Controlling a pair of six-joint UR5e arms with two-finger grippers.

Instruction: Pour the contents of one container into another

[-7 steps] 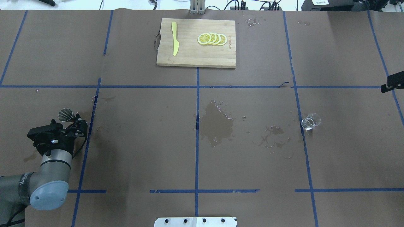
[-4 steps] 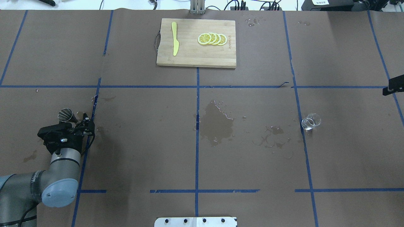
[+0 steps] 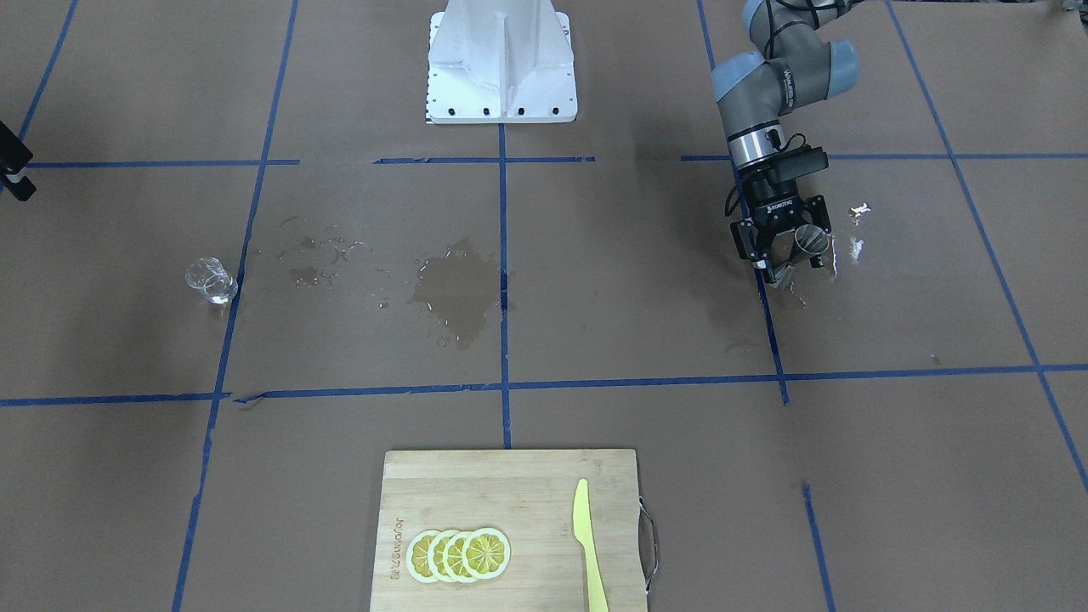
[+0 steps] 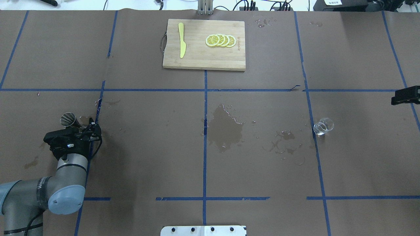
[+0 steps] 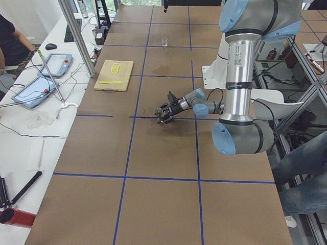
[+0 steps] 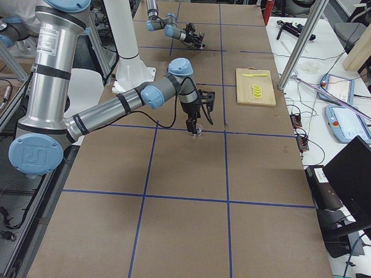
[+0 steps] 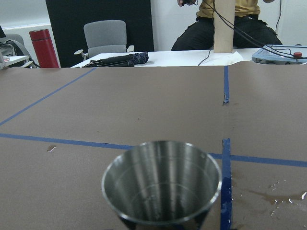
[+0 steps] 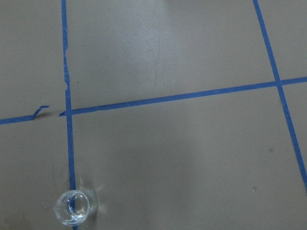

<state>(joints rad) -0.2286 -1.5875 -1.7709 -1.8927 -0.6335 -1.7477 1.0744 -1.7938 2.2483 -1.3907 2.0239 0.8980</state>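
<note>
The silver jigger (image 4: pixel 69 119) (image 3: pixel 807 242) stands upright on the brown paper at the near left. My left gripper (image 4: pixel 92 127) (image 3: pixel 789 255) lies low and nearly level beside it, open, and the jigger sits between the fingers without being gripped. The jigger's empty cup (image 7: pixel 162 182) fills the lower middle of the left wrist view. The clear glass cup (image 4: pixel 323 126) (image 3: pixel 211 282) (image 8: pixel 74 208) stands alone on a blue tape line at the right. Only a black part of my right gripper (image 4: pixel 405 95) shows, high at the right edge, so I cannot tell its state.
A wooden cutting board (image 4: pixel 203 60) at the far middle carries lemon slices (image 4: pixel 220 40) and a yellow knife (image 4: pixel 181 41). A wet patch (image 4: pixel 226 127) and droplets darken the paper between jigger and glass. The white robot base (image 3: pixel 500 68) is at the near edge.
My left arm and gripper have slid to the right while the jigger stayed in place. The black part of my right gripper has come lower and further into view at the right edge.
</note>
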